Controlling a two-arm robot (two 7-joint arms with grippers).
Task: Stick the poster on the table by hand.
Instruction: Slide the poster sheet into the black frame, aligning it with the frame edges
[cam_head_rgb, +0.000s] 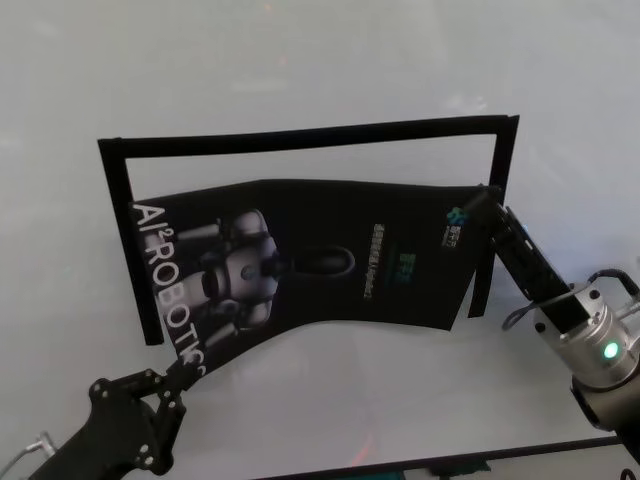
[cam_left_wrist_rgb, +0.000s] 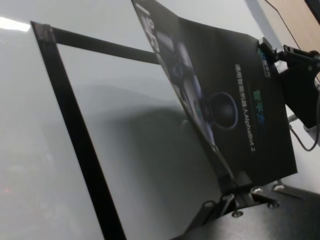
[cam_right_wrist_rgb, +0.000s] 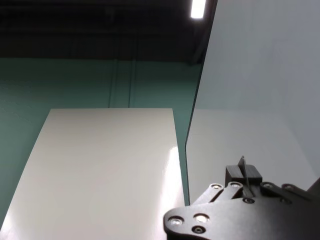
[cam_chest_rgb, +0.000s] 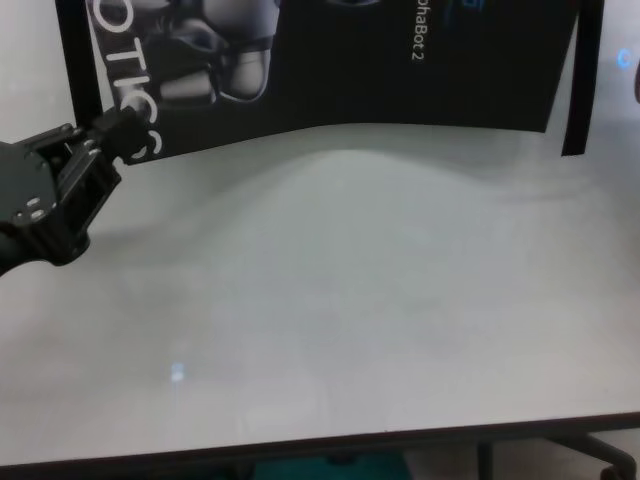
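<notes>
I've both grippers, left gripper (cam_head_rgb: 185, 372) and right gripper (cam_head_rgb: 478, 203), pinching the poster (cam_head_rgb: 330, 255), seemingly airborne over the worktop (cam_head_rgb: 320, 420)'s middle; nothing stuck yet

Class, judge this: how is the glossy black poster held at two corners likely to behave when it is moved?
The thin glossy black poster probably behaves floppily: its lower edge bows between the left hand and right hand. Likely light, since corner pinches hold it above the white table. Its sheen suggests slipperiness.
</notes>
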